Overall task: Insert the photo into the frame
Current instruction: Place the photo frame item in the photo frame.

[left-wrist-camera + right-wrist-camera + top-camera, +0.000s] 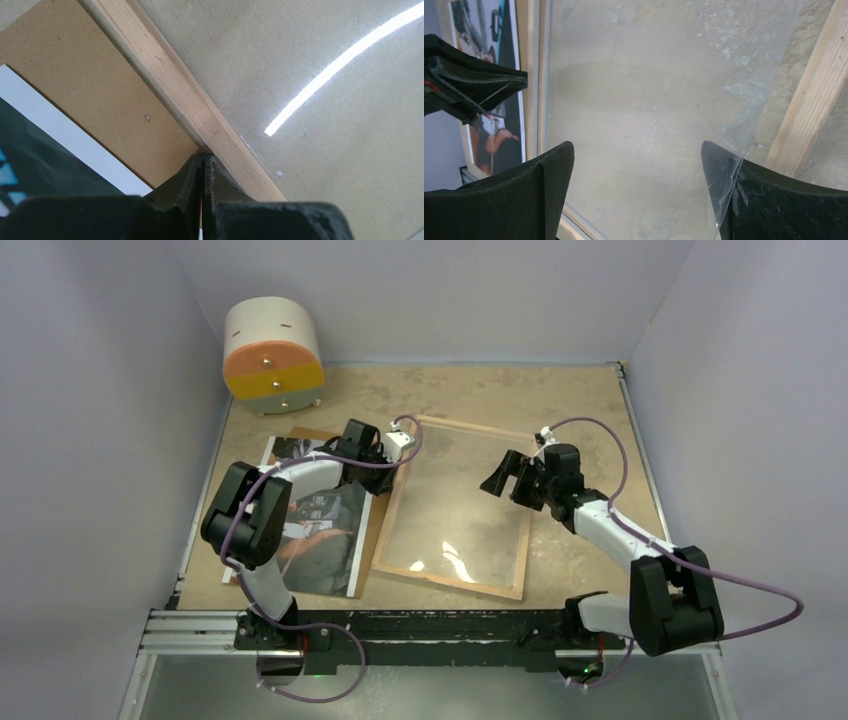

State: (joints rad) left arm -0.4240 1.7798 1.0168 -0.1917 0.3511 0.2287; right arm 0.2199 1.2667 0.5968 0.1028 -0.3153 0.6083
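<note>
The top camera hangs high behind the arm bases (440, 635), looking down over the whole worktop (580, 400). The left wrist camera sits close over the frame (175, 85) (its left rim). The right wrist camera looks leftward across it; both catch that rim and the photo (499, 135).

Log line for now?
left pincer: shut at light-wood rectangular frame; right pincer: open over clear pane; glossy dark photo: outside frame, on brown hardboard

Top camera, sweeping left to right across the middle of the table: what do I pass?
photo → left gripper, shut → frame → right gripper, open, over its right part.
</note>
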